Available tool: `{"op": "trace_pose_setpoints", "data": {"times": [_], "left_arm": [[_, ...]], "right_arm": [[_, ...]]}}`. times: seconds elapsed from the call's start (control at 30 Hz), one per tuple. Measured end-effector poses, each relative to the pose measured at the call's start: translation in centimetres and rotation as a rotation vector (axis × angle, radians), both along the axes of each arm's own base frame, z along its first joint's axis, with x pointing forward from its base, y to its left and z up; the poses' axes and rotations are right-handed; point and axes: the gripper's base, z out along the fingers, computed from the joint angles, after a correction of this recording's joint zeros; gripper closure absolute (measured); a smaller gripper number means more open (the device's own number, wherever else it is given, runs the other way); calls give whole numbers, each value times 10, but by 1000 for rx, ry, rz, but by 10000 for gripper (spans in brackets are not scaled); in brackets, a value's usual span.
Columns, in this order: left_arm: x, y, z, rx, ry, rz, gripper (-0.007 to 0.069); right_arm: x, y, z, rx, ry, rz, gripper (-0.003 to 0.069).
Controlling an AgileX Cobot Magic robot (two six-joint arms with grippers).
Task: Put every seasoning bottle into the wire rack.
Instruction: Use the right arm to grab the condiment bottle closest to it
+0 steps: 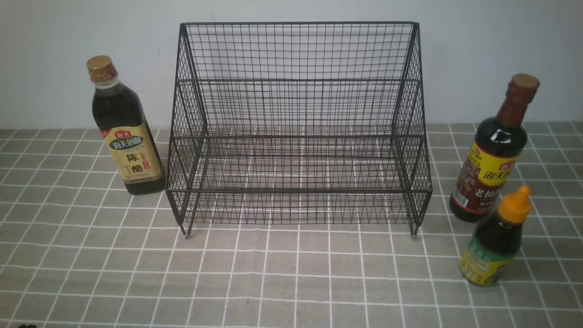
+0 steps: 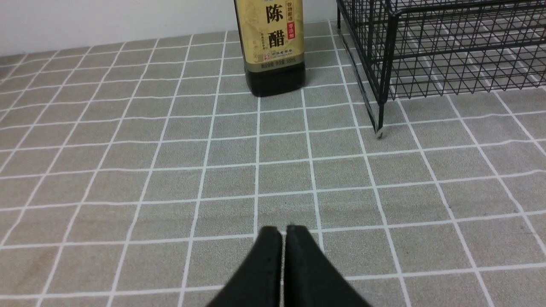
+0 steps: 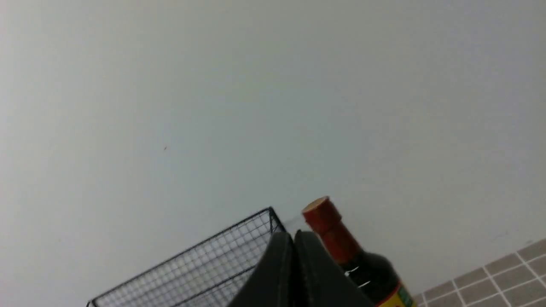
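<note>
The black wire rack (image 1: 298,132) stands empty at the middle back. The gold-capped bottle with beige label (image 1: 124,132) stands upright to its left. The brown-capped bottle with yellow-red label (image 1: 496,155) stands upright to its right, with the short orange-nozzle bottle (image 1: 498,241) in front of it. Neither gripper shows in the front view. In the left wrist view my left gripper (image 2: 283,230) is shut and empty over the cloth, well short of the gold-capped bottle (image 2: 273,47) and the rack (image 2: 426,51). In the right wrist view my right gripper (image 3: 294,236) is shut and empty, raised, with the rack's top (image 3: 204,264) and the brown-capped bottle (image 3: 341,243) behind it.
A grey cloth with a white grid (image 1: 291,273) covers the table. A plain white wall (image 1: 291,11) rises right behind the rack and bottles. One rack foot (image 2: 379,133) rests on the cloth in the left wrist view.
</note>
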Motion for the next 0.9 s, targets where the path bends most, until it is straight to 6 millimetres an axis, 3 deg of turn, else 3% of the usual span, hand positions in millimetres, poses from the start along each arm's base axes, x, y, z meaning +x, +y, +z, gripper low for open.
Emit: {"op": "trace_pose_setpoints", "data": {"times": [0.13, 0.33, 0.43, 0.57, 0.67, 0.7, 0.8, 0.9], "left_arm": [[0, 0, 0, 0, 0, 0, 631], [0, 0, 0, 0, 0, 0, 631], [0, 0, 0, 0, 0, 0, 631], [0, 0, 0, 0, 0, 0, 631], [0, 0, 0, 0, 0, 0, 631], [0, 0, 0, 0, 0, 0, 631], [0, 0, 0, 0, 0, 0, 631], [0, 0, 0, 0, 0, 0, 631]], "right_arm": [[9, 5, 50, -154, 244, 39, 673], [40, 10, 87, -342, 620, 115, 673], [77, 17, 103, -468, 883, 217, 673], [109, 22, 106, -560, 984, 285, 657], [149, 29, 95, -628, 1051, 373, 580], [150, 30, 94, -627, 1052, 375, 574], [178, 32, 76, -642, 1093, 392, 426], [194, 34, 64, -641, 1116, 393, 304]]}}
